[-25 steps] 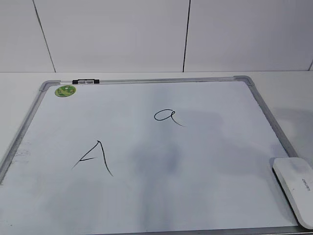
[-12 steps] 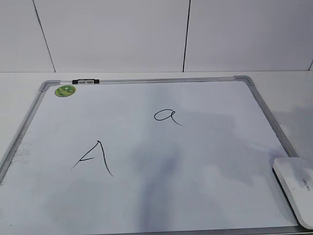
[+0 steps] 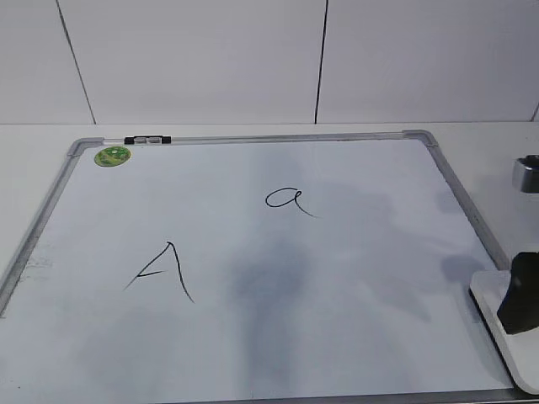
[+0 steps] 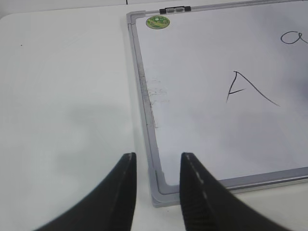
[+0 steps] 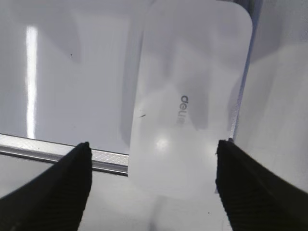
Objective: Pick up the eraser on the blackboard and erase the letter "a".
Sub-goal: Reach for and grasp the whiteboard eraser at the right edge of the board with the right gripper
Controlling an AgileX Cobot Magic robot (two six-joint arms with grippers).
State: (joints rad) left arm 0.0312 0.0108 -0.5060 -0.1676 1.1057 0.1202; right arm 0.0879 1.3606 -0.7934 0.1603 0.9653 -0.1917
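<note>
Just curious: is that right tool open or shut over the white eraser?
Open: the right tool's fingers stand wide apart, straddling the eraser.

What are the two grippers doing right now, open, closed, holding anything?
Left gripper: open, empty, above the blackboard's corner.
Right gripper: open wide, straddling the eraser, not yet gripping.

White eraser (image 5: 187, 96), grey lettering; white blackboard (image 3: 337, 337), grey frame; green sticker (image 3: 112, 156), pattern unclear.
</note>
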